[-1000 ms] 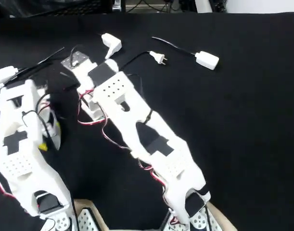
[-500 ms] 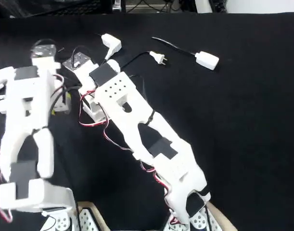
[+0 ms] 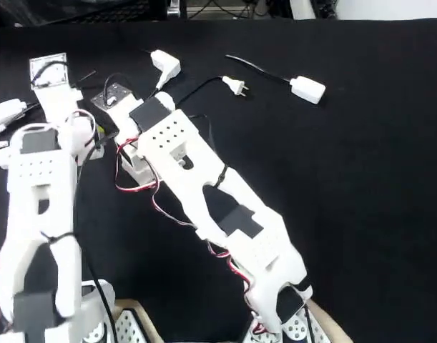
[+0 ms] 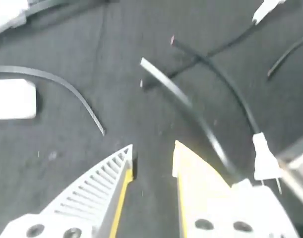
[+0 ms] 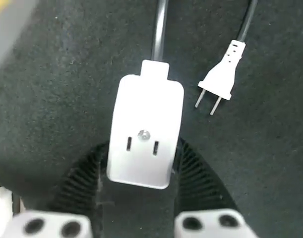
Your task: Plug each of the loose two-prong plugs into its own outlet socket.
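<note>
The right gripper [image 5: 144,148] is clamped on a white outlet socket [image 5: 144,124]; its two black fingers [image 5: 191,168] hug the sides of the socket; the socket's two slots face the wrist camera; a black cable [image 5: 160,25] comes out of its far end. A loose two-prong plug [image 5: 221,77] lies just beside that socket on the black table [image 3: 375,214], not touching it; its two prongs are bare. In the high view a second socket [image 3: 307,89] lies near the back of the table, well apart from the held one; the loose plug lies between the two.

The left gripper [image 4: 152,151] is open, with a clear gap between its two tips; it hangs over the table. The same loose plug [image 4: 263,161] lies close by one tip, at the end of a black cord [image 4: 225,84]. A white block [image 4: 11,99] lies off to the other side, apart from the gripper; I cannot tell for sure if it is a socket.
</note>
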`<action>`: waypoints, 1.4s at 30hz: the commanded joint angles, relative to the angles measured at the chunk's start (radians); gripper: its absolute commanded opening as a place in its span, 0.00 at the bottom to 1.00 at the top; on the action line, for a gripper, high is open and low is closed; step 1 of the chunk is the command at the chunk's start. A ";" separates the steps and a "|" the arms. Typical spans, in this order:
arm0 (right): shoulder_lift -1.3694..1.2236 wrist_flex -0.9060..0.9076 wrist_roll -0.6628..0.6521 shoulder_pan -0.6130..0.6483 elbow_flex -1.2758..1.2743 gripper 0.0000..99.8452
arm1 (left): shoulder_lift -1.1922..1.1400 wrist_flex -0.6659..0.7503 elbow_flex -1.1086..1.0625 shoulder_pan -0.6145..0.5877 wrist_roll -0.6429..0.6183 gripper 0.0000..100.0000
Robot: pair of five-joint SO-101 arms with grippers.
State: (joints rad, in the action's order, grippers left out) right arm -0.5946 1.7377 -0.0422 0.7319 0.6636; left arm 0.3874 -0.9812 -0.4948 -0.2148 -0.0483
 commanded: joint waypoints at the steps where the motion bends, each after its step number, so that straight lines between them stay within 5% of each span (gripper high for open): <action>1: 0.059 0.002 -0.008 0.011 0.012 0.01 | 0.163 0.210 -0.165 0.010 -0.008 0.14; 17: 0.211 0.017 -0.041 0.037 -0.091 0.01 | 0.677 1.456 -1.127 -0.002 -0.015 0.14; 26: 0.403 0.015 -0.063 0.138 -0.252 0.01 | 0.629 1.350 -1.061 0.039 -0.253 0.14; 42: 0.685 -0.064 -0.063 0.176 -0.443 0.01 | 0.577 1.355 -1.139 0.171 -0.259 0.14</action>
State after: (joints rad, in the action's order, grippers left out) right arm 0.0130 1.7085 -0.0990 0.8684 0.2156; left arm 0.9674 0.3721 -1.6318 -0.0844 -0.3000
